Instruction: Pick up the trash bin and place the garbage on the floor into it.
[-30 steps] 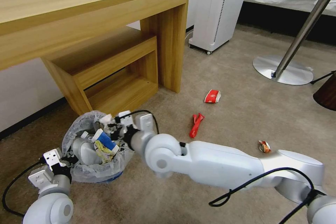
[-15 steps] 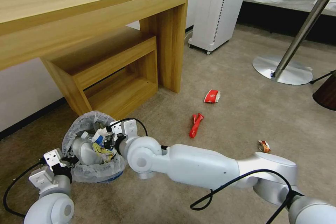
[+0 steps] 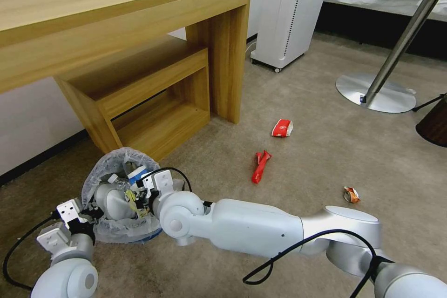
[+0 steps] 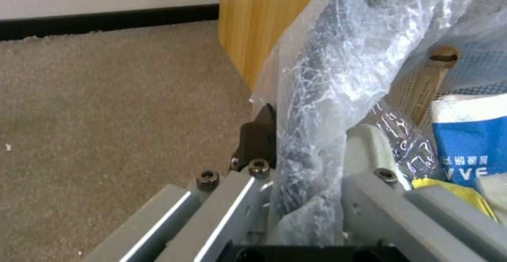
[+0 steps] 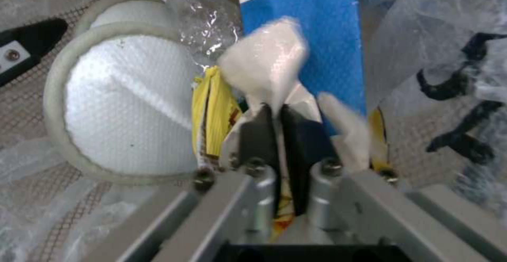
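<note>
Beside the wooden desk (image 3: 139,23), the trash bin (image 3: 118,228) rests on the floor (image 3: 316,158), its rim pinched by the left hand (image 4: 296,167). Inside it, the right hand (image 5: 277,135) grips a white scrap (image 5: 264,67). Release only once well below the rim, keeping the bin steady.

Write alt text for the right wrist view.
The right gripper, deep inside the trash bin, pinches a crumpled white paper. Around it lie a blue-white wrapper, a clear plastic bottle, a yellow wrapper and a white round lid.
</note>
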